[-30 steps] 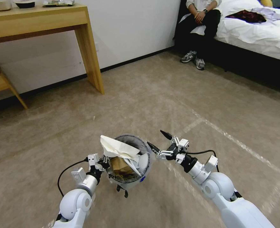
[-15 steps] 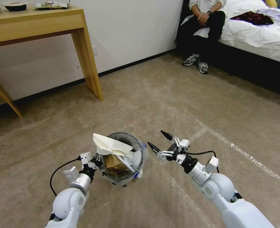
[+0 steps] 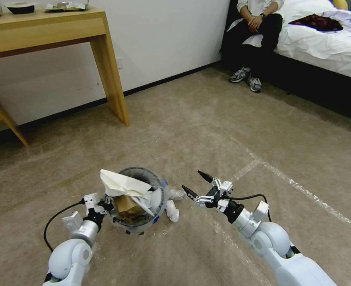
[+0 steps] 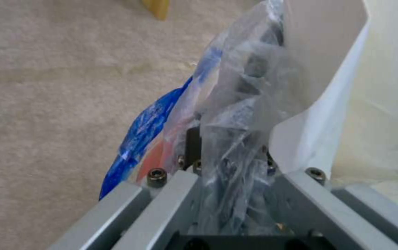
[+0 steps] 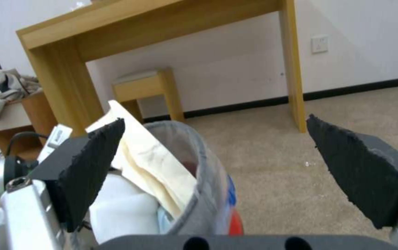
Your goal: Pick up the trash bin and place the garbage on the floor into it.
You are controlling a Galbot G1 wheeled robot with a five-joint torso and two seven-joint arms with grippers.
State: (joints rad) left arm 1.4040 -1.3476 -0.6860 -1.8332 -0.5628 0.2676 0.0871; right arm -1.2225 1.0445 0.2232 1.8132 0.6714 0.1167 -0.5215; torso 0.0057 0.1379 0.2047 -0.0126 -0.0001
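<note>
Beige short-pile carpet spreads before us, crossed by worn white tape lines. Against the white wall stands a light wooden desk, with a low wooden stool tucked beside it; on the far right sits a bed with rumpled white sheets.

Our left gripper is clamped on the left rim of the trash bin, held low in front of us. From the left wrist we see its fingers pinching the rim through the crinkly clear liner bag, which carries blue marks, with a strip of the red base showing beneath. The bin is round with a grey rim and is stuffed full: a stiff cream paper sheet juts over the edge, a crumpled brown paper bag lies beneath it, and white tissue fills the side.

On the carpet just to the bin's right lie two white crumpled scraps, close to the bin wall.

Our right gripper hovers just beyond those scraps, its rough black-padded fingers spread wide and holding nothing. From the right wrist, the bin sits between the pads, near one of them.
</note>
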